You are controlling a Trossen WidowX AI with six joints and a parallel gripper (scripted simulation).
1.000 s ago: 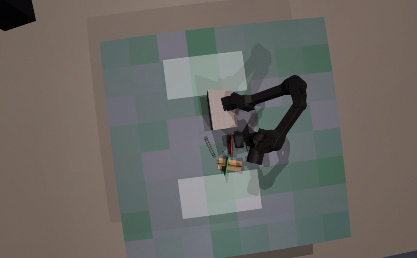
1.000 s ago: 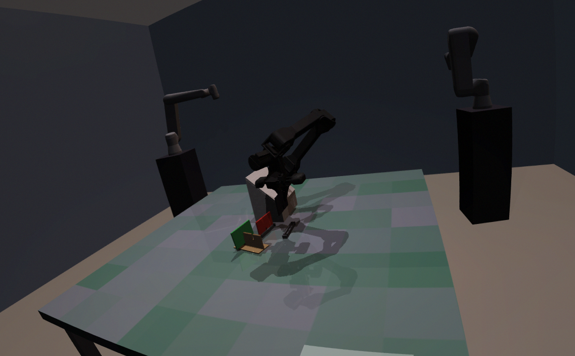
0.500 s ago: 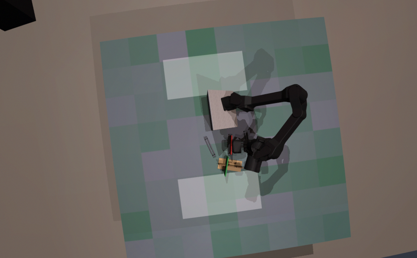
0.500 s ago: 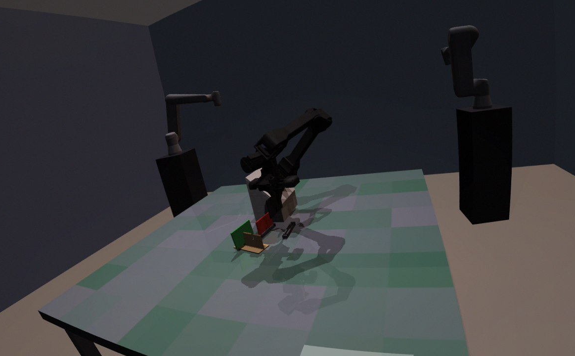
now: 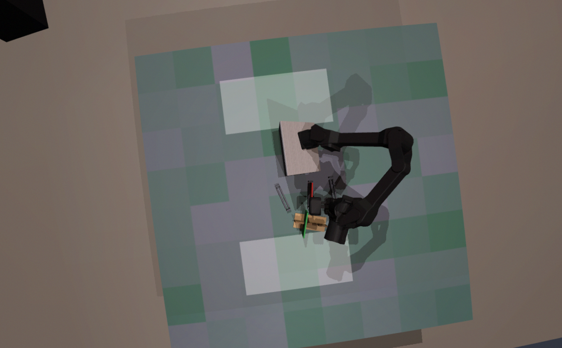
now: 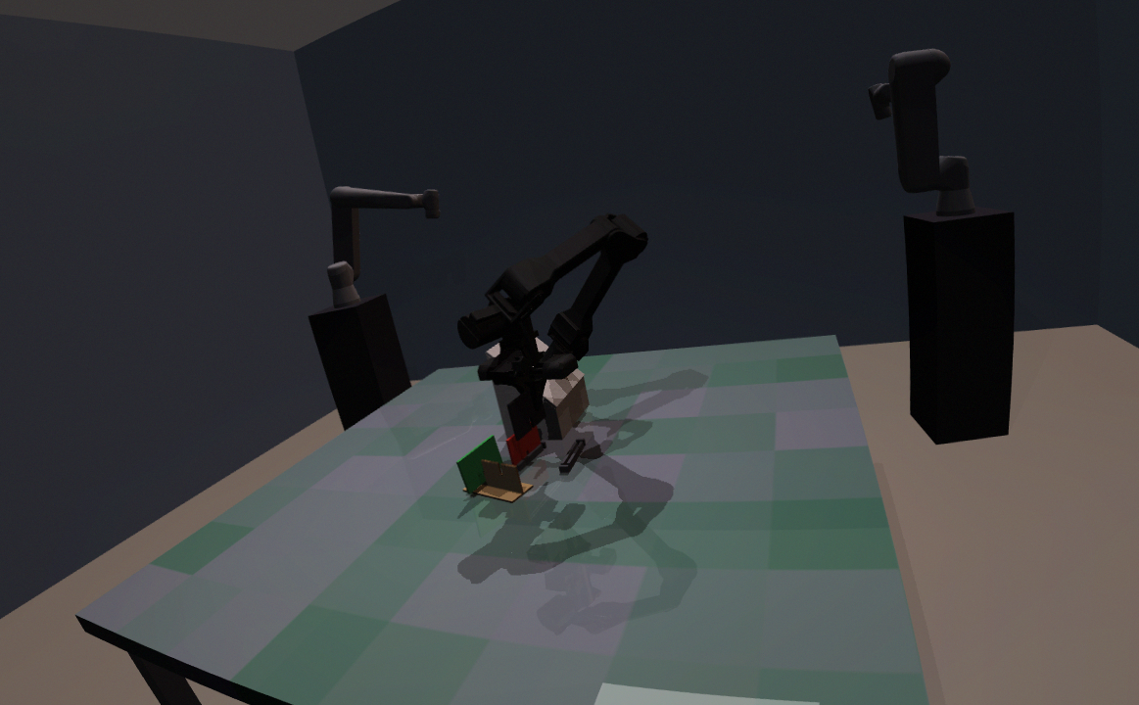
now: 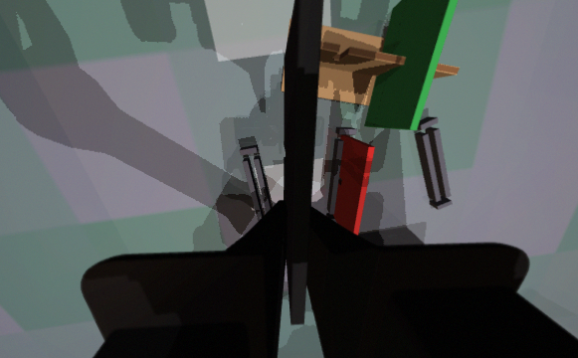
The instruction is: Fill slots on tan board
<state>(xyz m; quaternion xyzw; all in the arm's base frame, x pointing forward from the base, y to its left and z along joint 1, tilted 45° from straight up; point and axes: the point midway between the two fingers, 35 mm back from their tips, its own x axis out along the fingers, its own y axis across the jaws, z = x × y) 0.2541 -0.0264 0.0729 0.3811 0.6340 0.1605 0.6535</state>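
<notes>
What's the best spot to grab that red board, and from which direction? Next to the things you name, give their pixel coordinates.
The red board (image 5: 312,189) (image 6: 523,445) (image 7: 354,184) looks best pinched at its top edge, from straight above, jaws on its two flat faces. It stands on edge, thin and upright, with its lower edge down at the dark holder (image 7: 334,179), so the top is the exposed part. The gripper would need to be free first.
</notes>
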